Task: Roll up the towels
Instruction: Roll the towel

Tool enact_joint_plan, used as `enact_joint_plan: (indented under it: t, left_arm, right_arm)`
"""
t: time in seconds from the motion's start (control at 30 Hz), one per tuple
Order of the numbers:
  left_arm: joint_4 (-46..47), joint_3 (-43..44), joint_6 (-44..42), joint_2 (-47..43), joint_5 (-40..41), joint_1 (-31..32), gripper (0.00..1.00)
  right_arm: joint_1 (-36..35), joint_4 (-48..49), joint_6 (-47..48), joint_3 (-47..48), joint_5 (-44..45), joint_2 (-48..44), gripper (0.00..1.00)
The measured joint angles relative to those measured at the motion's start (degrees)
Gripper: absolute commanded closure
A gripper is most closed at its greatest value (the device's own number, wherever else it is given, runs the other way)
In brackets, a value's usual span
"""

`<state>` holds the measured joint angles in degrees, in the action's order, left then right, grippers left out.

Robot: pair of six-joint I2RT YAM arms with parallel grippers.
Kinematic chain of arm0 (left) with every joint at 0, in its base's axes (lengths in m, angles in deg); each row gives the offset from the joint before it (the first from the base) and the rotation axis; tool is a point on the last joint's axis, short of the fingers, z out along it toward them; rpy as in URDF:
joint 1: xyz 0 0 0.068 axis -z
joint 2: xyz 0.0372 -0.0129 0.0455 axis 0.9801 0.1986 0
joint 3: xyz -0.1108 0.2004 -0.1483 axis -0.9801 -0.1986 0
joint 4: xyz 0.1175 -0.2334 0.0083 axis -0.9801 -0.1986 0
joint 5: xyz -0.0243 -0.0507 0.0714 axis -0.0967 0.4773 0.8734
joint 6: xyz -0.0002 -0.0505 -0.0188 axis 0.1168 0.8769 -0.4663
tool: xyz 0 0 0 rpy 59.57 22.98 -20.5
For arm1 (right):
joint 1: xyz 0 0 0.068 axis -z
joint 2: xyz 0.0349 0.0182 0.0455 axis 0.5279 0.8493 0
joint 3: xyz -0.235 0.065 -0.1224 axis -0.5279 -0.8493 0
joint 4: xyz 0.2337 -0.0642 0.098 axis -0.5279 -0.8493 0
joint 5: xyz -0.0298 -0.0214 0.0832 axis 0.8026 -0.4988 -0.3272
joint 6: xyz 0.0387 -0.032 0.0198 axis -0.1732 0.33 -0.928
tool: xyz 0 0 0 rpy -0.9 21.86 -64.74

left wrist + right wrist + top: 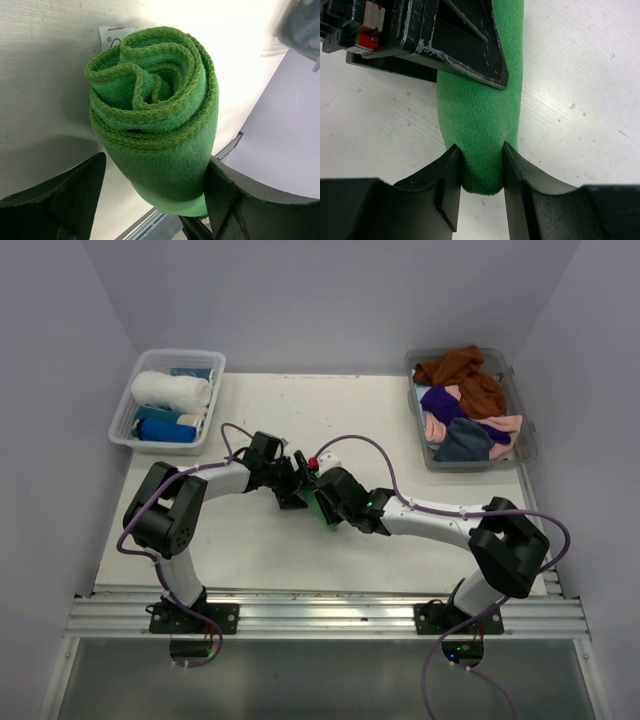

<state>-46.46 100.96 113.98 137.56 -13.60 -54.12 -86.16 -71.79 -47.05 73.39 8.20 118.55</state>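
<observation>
Where the right gripper [481,170] closed, its jaws stood narrow, pinching the near tip of the green towel [480,105] hard enough to dent the cloth. The left gripper [155,190] stood wide around the same roll further along. One finger [245,200] touched the pile and the other sat just beside it, so whether they pressed could not be told. The towel was held as a tight cylinder above the table [580,75], mid-table between the two wrists.

By my reading, the rolling of this one was all but done, and the step in hand was keeping it wound. The next move called for one firm hold across the layers and a release by the other arm without tugging the free edge. Then would come a carry to the white basket [122,425], where a white towel [172,390] and a blue towel [165,428] lay rolled. The clear tub [527,445] at the far right held loose towels [465,390], not yet rolled.

Only the left wrist view showed the spiral end, its layers snug. Only the right wrist view showed the pinch. The overhead view hid nearly all the green under the wrists, yet it alone showed both containers.
</observation>
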Motion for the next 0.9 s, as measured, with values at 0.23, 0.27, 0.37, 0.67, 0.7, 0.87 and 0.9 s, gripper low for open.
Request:
enact_joint_plan:
  t: [0.23, 0.27, 0.37, 0.67, 0.7, 0.87, 0.9]
  left_arm:
    - [-0.2, 0.3, -0.1, 0.0, 0.7, 0.0, 0.24]
    - [-0.2, 0.3, -0.1, 0.0, 0.9, 0.0, 0.23]
    - [-0.3, 0.5, -0.3, 0.0, 1.7, 0.0, 0.23]
    - [-2.2, 1.9, -2.1, 0.0, 4.5, 0.6, 0.24]
    - [-2.2, 2.0, -2.1, 0.0, 4.7, 0.7, 0.24]
    - [-1.6, 2.0, -2.5, 0.0, 5.4, 1.0, 0.24]
    - [-1.4, 2.0, -2.6, 0.0, 5.6, 1.2, 0.24]
  right_arm:
    - [1.9, 1.8, -3.1, -0.9, -4.8, -0.2, 0.64]
    - [2.3, 1.9, -3.7, -0.9, -5.5, -0.2, 0.65]
    - [3.5, 2.4, -5.6, -1.0, -7.4, -0.2, 0.65]
    - [4.5, 3.8, -9.0, -1.7, -9.7, -0.2, 0.65]
    - [4.5, 3.8, -9.2, -1.7, -9.8, -0.2, 0.65]
    - [4.6, 4.0, -10.7, -1.8, -10.1, -0.2, 0.66]
    - [4.7, 4.1, -11.1, -1.8, -10.2, -0.2, 0.66]
